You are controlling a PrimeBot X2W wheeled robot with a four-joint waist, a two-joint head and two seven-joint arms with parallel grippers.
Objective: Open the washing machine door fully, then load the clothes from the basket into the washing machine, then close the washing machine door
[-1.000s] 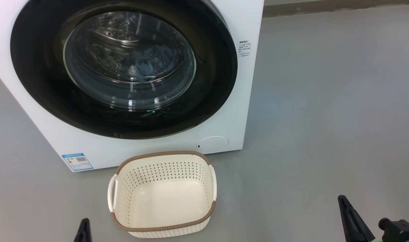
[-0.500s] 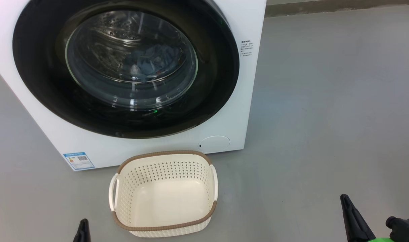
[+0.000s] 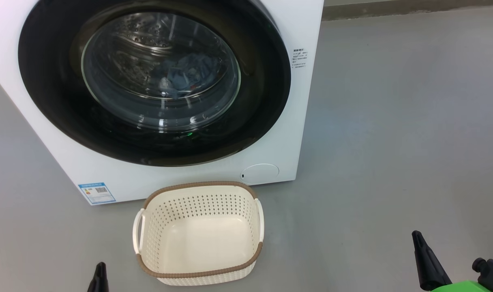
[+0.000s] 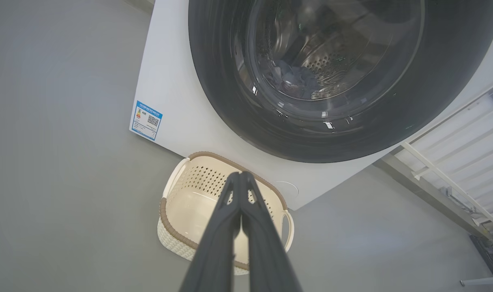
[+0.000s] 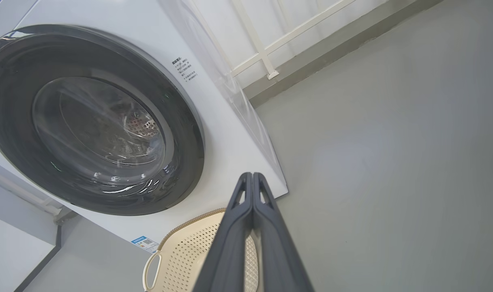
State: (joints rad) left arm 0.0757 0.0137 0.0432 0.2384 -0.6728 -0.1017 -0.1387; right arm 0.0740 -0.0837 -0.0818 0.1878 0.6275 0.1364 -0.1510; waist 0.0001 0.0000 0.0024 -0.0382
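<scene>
clothes (image 3: 181, 78) in closed washing machine (image 3: 121, 178), basket (image 3: 198, 207) empty, both jaws pinched together, holding nothing

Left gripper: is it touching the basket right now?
Apart. The head view shows a strip of bare floor between the shut left gripper and the basket's left side; their overlap in the left wrist view is only line of sight.

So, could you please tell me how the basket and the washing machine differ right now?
The basket is small and cream with a brown rim; the washing machine is a large white box. The basket is open-topped and empty; the washing machine is shut by its black washing machine door and holds the clothes, seen through the glass. Both stand on the grey floor.
</scene>
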